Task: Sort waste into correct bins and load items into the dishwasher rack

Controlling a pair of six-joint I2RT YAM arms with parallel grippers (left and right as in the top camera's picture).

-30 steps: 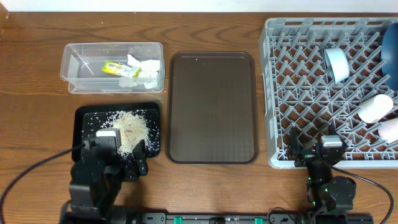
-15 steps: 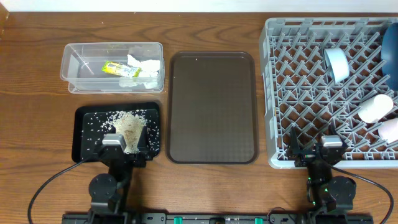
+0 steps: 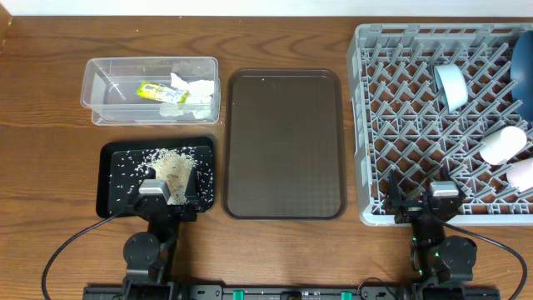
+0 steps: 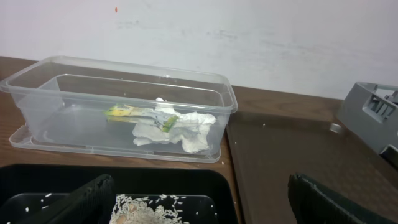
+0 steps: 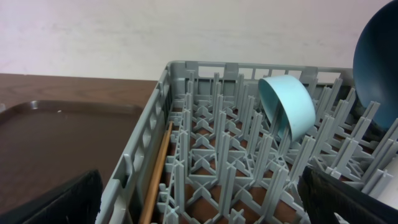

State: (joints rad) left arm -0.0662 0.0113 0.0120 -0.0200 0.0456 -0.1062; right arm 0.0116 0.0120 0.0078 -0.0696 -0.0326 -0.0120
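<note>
At the near edge of the counter, about seven o'clock, the left gripper has come to rest within the last second over the near edge of the black tray. It now sits folded at the tray's near rim, fingers spread wide and holding nothing. At five o'clock the right gripper has not shifted. It is also spread and empty, facing the near-left corner of the dishwasher rack.

Just beyond the left gripper the rice lies heaped and scattered inside the black tray. In the right wrist view the chopsticks lie along the inside of the rack's left wall. Further into the rack, toward three o'clock, rest the pink cup and the cream cup. The pale-blue bowl leans on the pegs at two o'clock, and the dark-blue plate stands at the right edge.

Far left, at eleven o'clock, the clear tub holds the napkin and the wrapper.

With both arms home and nothing loose on the counter, the job looks finished.

For any further move, the brown serving tray in the middle is bare and gives the widest lane. The black tray's raised rim sits right under the left gripper, and the rack wall and pegs crowd the right one.
</note>
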